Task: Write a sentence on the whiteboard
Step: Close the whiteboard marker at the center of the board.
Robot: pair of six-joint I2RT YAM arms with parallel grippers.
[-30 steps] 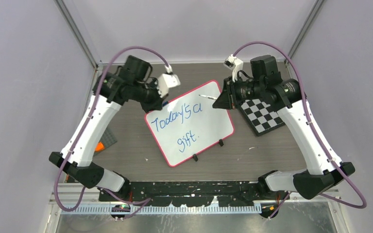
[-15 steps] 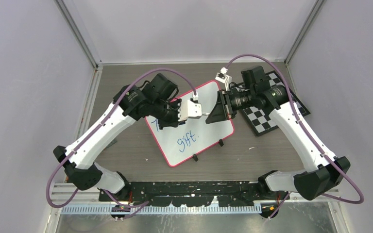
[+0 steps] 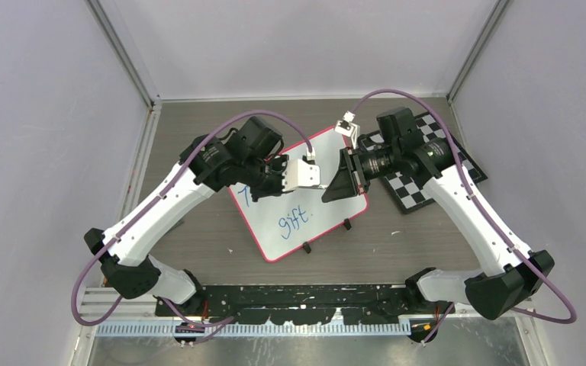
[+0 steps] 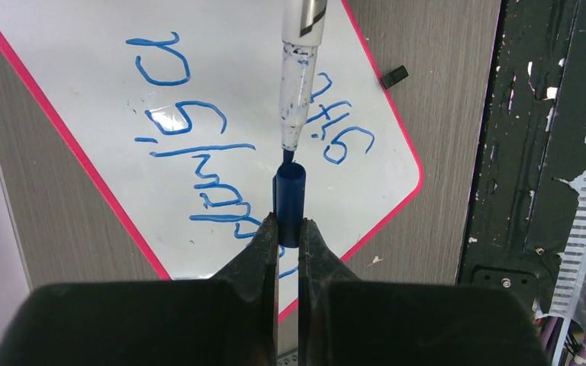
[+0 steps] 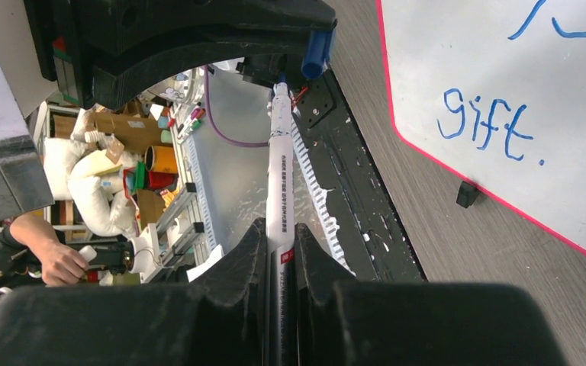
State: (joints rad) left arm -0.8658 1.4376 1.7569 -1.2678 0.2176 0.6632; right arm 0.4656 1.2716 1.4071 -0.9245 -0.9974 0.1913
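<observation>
- Top external view: we saw the whiteboard [image 3: 305,229] lying flat at the middle of the tabletop [image 3: 397,244]. It was turned at an angle, with its pink-red frame and two small black clip feet on the near edge.
- Both arms reached in over the far half of the board and met above it, hiding most of the upper line of blue writing. The word "gift." showed clearly below them.
- A black-and-white checkerboard [image 3: 412,191] lay just beside the board's right side, partly under the right arm.
- In the left wrist view, we found the left gripper [image 4: 288,229] pinched narrow on a blue marker cap [image 4: 289,194], which stood up between the fingertips with its open mouth pointing away.
- A white marker [image 4: 297,84] came down from the top of that view, its ink-stained blue tip right at the cap's mouth. We could not tell whether it had entered.
- In the right wrist view, the right gripper [image 5: 278,232] was clamped tight around the marker's white barrel, which pointed away toward the cap in the other gripper.
- Marker and cap were held in the air above the board, not on it.
</observation>
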